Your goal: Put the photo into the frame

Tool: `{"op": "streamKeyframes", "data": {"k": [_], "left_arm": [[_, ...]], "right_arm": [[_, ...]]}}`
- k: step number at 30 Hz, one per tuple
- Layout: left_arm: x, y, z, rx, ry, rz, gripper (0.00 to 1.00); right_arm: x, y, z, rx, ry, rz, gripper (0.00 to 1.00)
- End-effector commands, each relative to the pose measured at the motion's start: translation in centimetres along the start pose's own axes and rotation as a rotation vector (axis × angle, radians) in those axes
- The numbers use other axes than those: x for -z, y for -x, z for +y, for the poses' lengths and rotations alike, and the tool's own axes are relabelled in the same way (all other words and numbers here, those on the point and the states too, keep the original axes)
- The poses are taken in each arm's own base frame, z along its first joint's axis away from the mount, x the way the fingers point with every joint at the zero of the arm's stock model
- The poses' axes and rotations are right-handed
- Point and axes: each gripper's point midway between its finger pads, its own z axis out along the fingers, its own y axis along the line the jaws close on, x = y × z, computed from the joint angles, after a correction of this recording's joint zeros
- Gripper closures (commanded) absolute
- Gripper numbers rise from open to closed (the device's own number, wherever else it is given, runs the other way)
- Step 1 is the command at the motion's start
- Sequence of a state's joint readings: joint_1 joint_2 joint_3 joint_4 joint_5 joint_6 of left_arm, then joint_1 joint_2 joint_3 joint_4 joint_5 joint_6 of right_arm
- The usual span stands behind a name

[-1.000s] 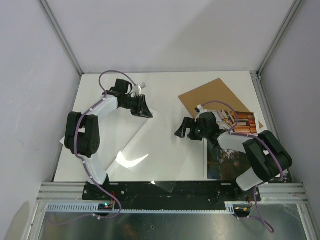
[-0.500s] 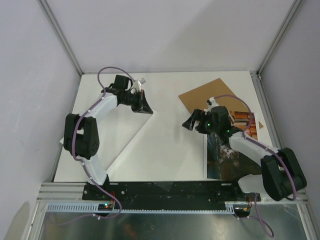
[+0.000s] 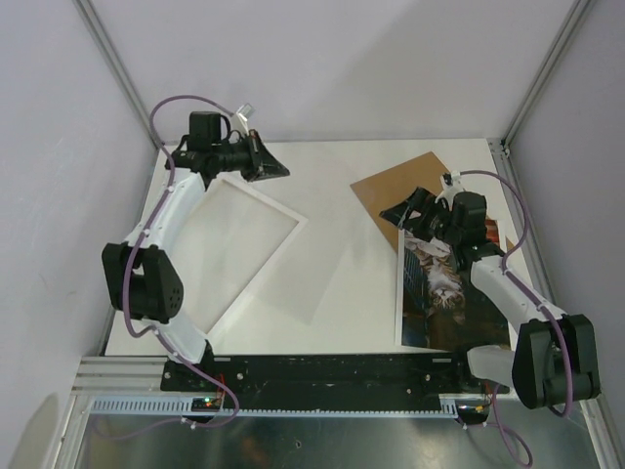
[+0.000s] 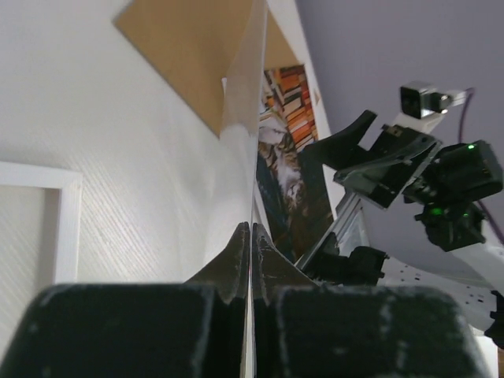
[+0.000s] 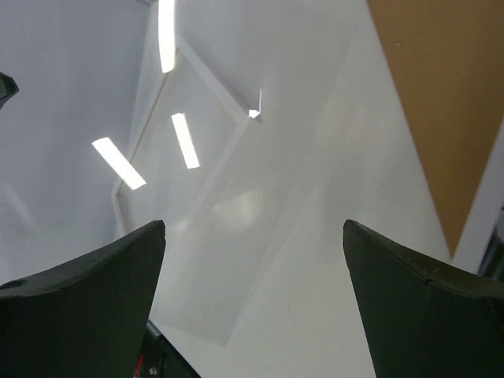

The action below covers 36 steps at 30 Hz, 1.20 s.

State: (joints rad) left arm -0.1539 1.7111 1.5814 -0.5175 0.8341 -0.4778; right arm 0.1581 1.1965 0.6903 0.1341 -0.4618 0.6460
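The left gripper (image 3: 266,166) is clenched on a clear sheet (image 4: 240,142). The left wrist view shows this thin pane edge-on, pinched between the two dark fingers (image 4: 228,260) and running away from them toward the right arm. From above the pane is almost invisible, so how its far edge meets the table (image 3: 342,283) is hard to tell.

The right gripper (image 3: 408,210) is released. Its fingers (image 5: 102,276) stand wide apart with the clear sheet and the table surface showing between them. It sits over the near corner of the brown backing board (image 3: 395,191), and it does not touch the board.

The frame (image 3: 264,201) lies flat just on the near side of the left gripper, white face up. The table shows through its opening.

The photo (image 3: 439,288) lies flat on the near side of the right gripper, beneath the right forearm and well apart from the frame. Its far edge is at the board. The cat shows in the print, with book spines behind it that are too small to read.
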Motion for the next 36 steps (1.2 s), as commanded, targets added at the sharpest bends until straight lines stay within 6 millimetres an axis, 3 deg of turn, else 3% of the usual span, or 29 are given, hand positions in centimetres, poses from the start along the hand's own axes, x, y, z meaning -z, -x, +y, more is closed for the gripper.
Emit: {"op": "streamKeyframes", "data": {"k": [1,9,17,27,36], "left_arm": [[3.6,2.9,-5.4,-0.014,-0.099,-0.112,1.0],[7.8,5.3,-8.0,0.039,-0.171,-0.253,1.0],[10.3,6.6,-10.4,0.073,-0.247,-0.324,1.0],[11.3,7.3,-12.1,0.092,-0.335,-0.358,1.0],[11.6,7.4,-11.1,0.114,-0.379,-0.355,1.0]], "right_arm": [[-0.3,1.9,4.5,0.016,0.198,-0.027,0.01],[-0.9,2.0,8.7,0.046,0.389,-0.04,0.01],[-1.8,1.7,10.9,0.078,0.5,-0.058,0.01],[-3.0,1.1,14.3,0.051,0.696,-0.052,0.01],[-0.7,1.5,17.2,0.005,0.832,-0.041,0.01]]}}
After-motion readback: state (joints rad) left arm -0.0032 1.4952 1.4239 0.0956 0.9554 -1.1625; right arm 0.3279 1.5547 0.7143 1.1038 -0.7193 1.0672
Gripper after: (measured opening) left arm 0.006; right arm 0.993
